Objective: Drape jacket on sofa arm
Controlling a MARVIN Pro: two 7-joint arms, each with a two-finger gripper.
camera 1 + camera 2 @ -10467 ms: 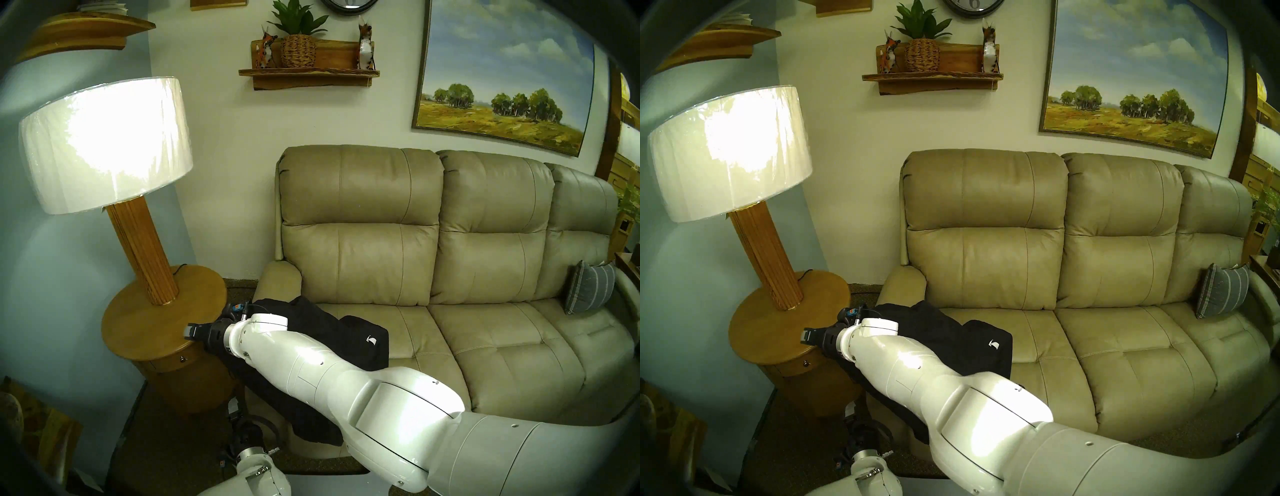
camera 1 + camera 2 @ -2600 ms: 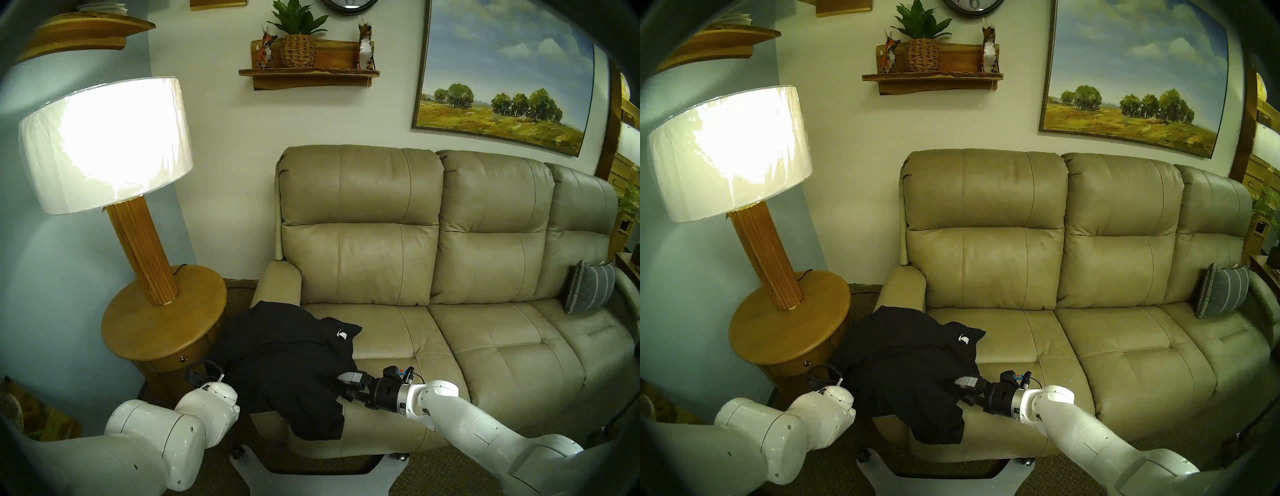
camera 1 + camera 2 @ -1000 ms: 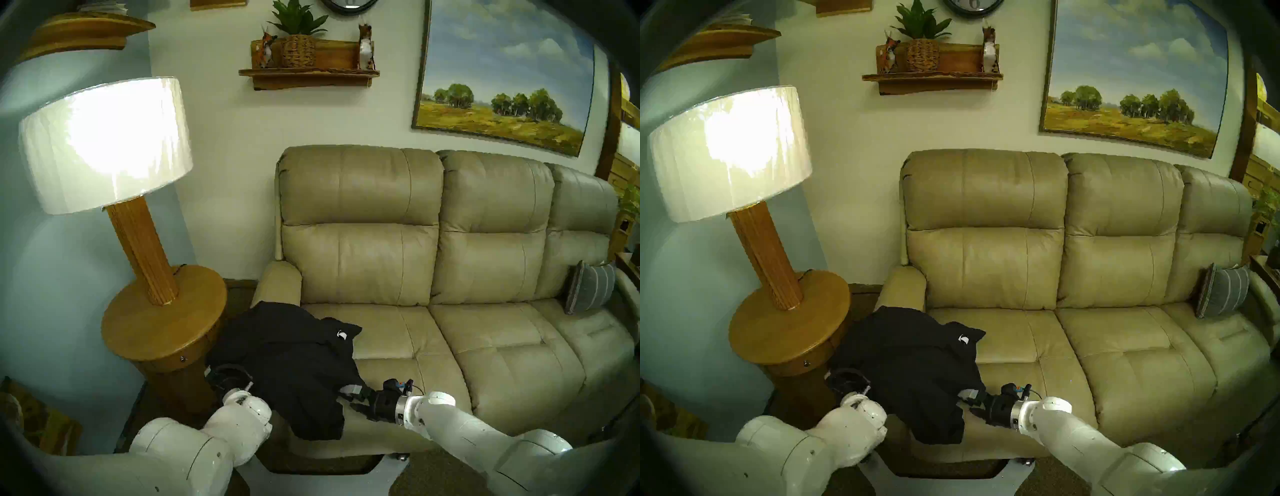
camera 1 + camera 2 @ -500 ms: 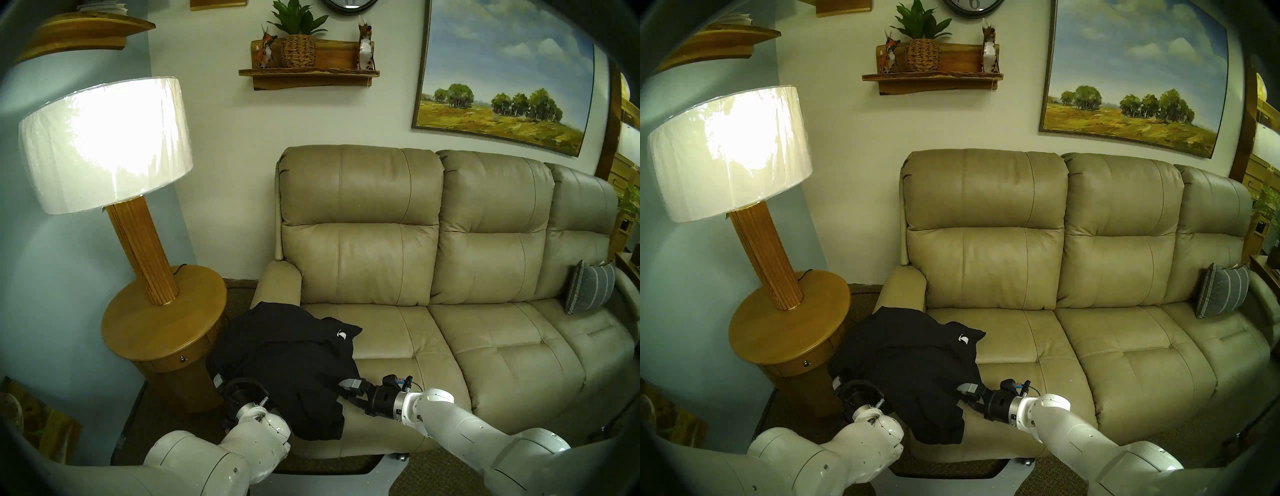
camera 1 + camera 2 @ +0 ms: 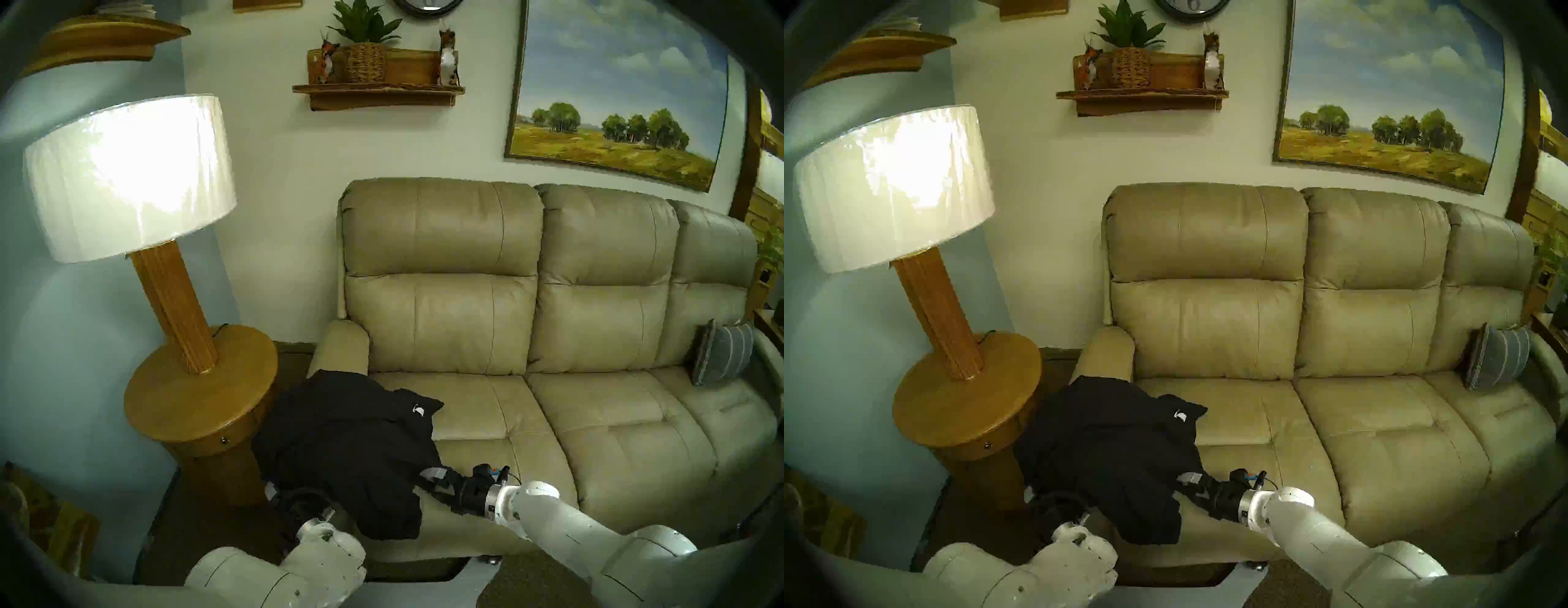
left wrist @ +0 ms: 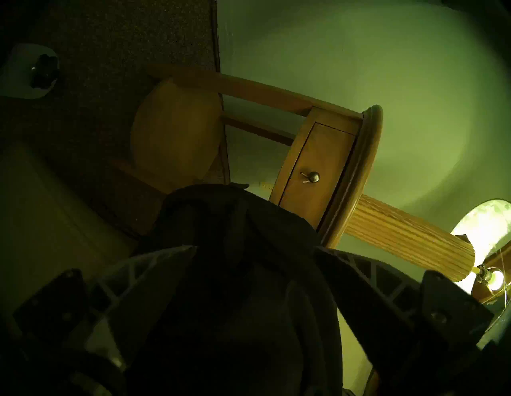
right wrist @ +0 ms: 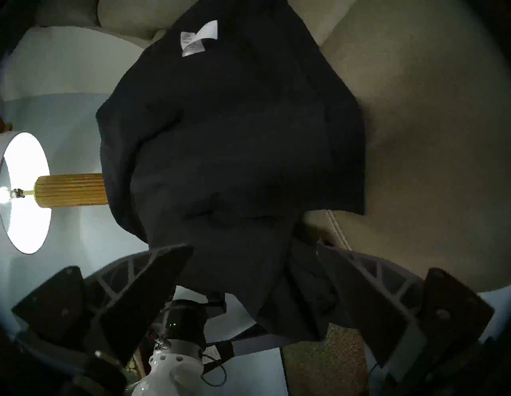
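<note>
jacket [image 5: 348, 441]: heaped over sofa arm [image 5: 341, 346] front, spilling onto seat | left end effector [image 6: 255, 250]: spread wide, cloth between fingers, unclamped | right end effector [image 7: 254, 249]: spread wide at hem, likely to tidy drape

Left gripper [image 6: 255, 250] and right gripper [image 7: 254, 249] low, fingers spread wide; white forearms angled inward

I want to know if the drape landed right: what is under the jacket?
The jacket covers the front of the sofa arm, spilling onto the seat cushion. The arm's rear stays bare; what lies beneath the fabric is hidden.
</note>
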